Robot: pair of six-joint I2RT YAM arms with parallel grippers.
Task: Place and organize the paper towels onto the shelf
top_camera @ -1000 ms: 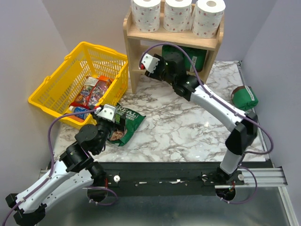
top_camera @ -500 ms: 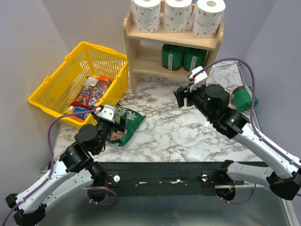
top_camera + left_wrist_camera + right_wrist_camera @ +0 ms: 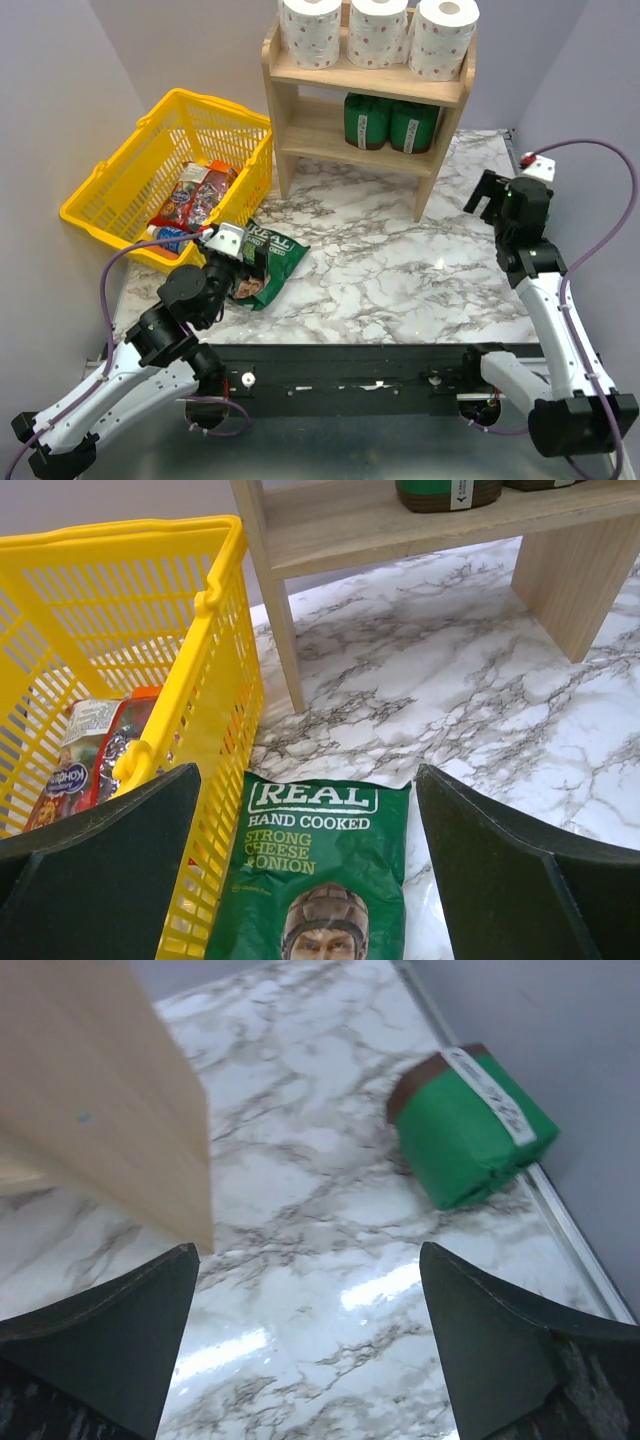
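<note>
From above, three paper towels [image 3: 377, 30] stand in a row atop the shelf [image 3: 370, 84], so the task looks done. Left wrist: the left end effector [image 3: 307, 775] is spread apart, empty, over a crisp bag [image 3: 325, 860] beside the basket [image 3: 120, 527]. Right wrist: the right end effector [image 3: 307, 1250] is apart, empty, facing a green package [image 3: 470, 1125] on the desk [image 3: 300, 1190], which the arm hides from above.

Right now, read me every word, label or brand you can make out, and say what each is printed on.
"REAL": flat green crisp bag lying on the marble table.
"HAND COOKED": same bag, below the brand.
"STRONG CHEESE & ONION": same bag, yellow letters.
Round blue logo on a snack packet in the yellow plastic basket: too blurred to read.
White labels on the dark green wrapped packages: too small to read.
</note>
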